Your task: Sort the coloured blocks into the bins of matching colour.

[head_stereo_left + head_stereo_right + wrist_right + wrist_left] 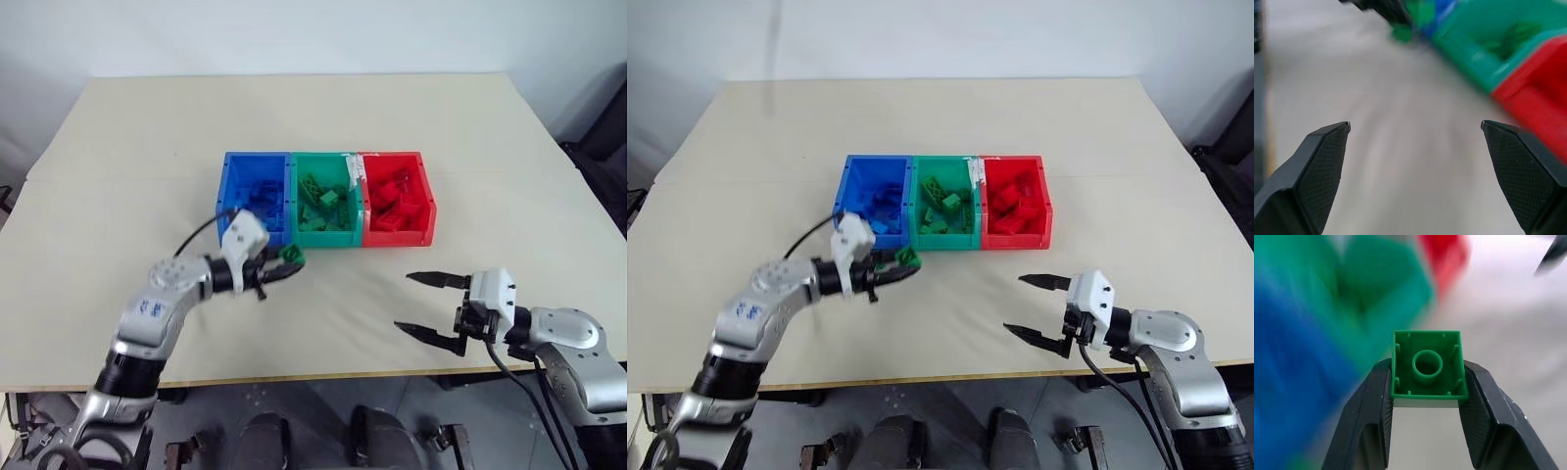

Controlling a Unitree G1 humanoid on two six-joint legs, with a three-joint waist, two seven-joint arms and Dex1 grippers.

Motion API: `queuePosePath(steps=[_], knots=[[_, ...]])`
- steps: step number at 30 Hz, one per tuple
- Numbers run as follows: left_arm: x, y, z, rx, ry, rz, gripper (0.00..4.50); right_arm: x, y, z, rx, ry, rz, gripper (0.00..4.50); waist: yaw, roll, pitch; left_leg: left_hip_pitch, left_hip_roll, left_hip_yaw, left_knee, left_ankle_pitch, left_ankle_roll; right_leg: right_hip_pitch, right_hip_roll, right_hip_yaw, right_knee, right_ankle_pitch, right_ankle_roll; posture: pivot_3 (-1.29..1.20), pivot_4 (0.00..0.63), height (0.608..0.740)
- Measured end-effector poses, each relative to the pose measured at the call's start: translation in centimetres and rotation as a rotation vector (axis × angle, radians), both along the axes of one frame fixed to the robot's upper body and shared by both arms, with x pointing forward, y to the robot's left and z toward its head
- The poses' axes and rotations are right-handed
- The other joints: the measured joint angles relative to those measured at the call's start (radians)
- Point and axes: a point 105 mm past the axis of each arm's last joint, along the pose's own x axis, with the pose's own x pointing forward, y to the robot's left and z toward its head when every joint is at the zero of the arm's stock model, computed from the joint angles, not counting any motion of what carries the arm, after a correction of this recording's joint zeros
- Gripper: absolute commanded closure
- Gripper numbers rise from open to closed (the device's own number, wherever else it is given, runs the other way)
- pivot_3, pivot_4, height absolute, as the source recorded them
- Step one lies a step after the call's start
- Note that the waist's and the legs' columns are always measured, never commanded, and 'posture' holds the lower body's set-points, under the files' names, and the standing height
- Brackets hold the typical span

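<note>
Three joined bins sit in a row near the middle of the beige desk (118, 147): a blue bin (227, 191) on the left, a green bin (298, 201) in the middle and a red bin (426, 196) on the right. Each already holds a heap of bricks of its own colour: blue bricks (263, 201), green bricks (325, 204) and red bricks (397, 204).

The left pincer (284, 264) is closed on a single green brick (1427, 364), its two black fingers (1374, 406) pressing against opposite sides of the brick. In the left wrist view the brick's hollow underside with its round tube faces the camera. Seen from the head, this brick (292, 255) hangs just in front of the near wall of the bins, about where the blue and green bins meet, clear of the desk top and not yet over any bin.

The right pincer (431, 305) hovers over the near right part of the desk, well apart from the bins, pointing left. Its jaws stand wide with nothing between them, and the right wrist view shows bare desk between the two fingertips (1327, 147).
</note>
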Motion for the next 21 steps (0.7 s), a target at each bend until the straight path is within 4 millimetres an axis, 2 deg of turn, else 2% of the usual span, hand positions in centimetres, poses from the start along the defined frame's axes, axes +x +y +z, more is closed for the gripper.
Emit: queuePosePath(steps=[1, 3, 7, 11, 15, 16, 18, 21], knots=[[0.5, -0.5, 1.4, -0.015, -0.045, -0.010, 3.02, 0.1, 0.0, 0.6, 0.034, -0.023, -0.033, 0.00, -0.003, 0.000, 0.000, 0.000, 0.000, 0.001, 0.000, 0.000, 0.000, 0.000, 0.000, 0.000, 0.000, 0.000, 0.000, 0.00, 0.150, 0.740], [1.7, -1.4, 2.4, -0.041, -0.077, -0.003, 3.02, 0.4, -0.2, 1.5, 0.089, -0.067, -0.101, 0.00, -0.004, 0.000, 0.000, 0.000, 0.000, 0.001, 0.000, 0.000, 0.000, 0.000, 0.000, 0.000, 0.000, 0.000, 0.000, 0.00, 0.150, 0.740], [4.4, -2.8, 1.5, -0.009, -0.079, 0.031, 3.02, 0.9, -0.7, 3.0, 0.157, -0.143, -0.228, 0.00, -0.008, 0.000, 0.000, 0.000, 0.000, 0.001, -0.001, 0.000, 0.000, 0.000, 0.001, 0.000, -0.001, 0.000, 0.000, 0.00, 0.150, 0.740], [6.5, -4.0, 0.3, 0.034, -0.061, 0.055, 1.67, 1.0, -0.5, 3.8, 0.163, -0.182, -0.269, 0.00, -0.008, 0.000, 0.000, 0.000, 0.000, 0.001, -0.002, 0.000, 0.000, -0.001, 0.002, 0.000, -0.002, 0.000, 0.000, 0.00, 0.150, 0.740], [6.5, -4.2, 0.2, 0.023, -0.068, 0.036, 0.37, 1.0, -0.3, 3.9, 0.166, -0.187, -0.272, 0.00, -0.010, 0.000, 0.000, 0.000, 0.000, 0.002, -0.005, 0.000, 0.000, -0.002, 0.002, 0.000, -0.003, 0.000, 0.000, 0.00, 0.150, 0.740], [6.3, -4.0, 0.3, 0.021, -0.080, 0.025, 0.02, 1.0, -0.1, 3.9, 0.166, -0.184, -0.264, 0.00, -0.010, 0.000, 0.000, 0.000, 0.000, 0.002, -0.005, 0.000, 0.000, -0.002, 0.002, 0.000, -0.003, 0.000, 0.000, 0.00, 0.150, 0.740], [5.5, -2.9, 0.4, 0.010, -0.107, 0.008, 0.01, 1.0, 0.6, 3.8, 0.164, -0.179, -0.228, 0.00, -0.018, 0.000, 0.000, 0.000, 0.001, 0.003, -0.005, 0.000, 0.000, -0.002, 0.002, 0.001, -0.004, 0.000, 0.000, 0.00, 0.150, 0.740], [3.8, 0.6, -0.8, 0.024, -0.117, 0.019, 0.01, 1.3, 1.4, 3.6, 0.154, -0.167, -0.167, 0.00, -0.034, 0.000, 0.000, 0.001, 0.002, 0.002, -0.006, 0.000, 0.000, -0.002, 0.003, 0.001, -0.003, 0.000, 0.000, 0.00, 0.150, 0.740]])
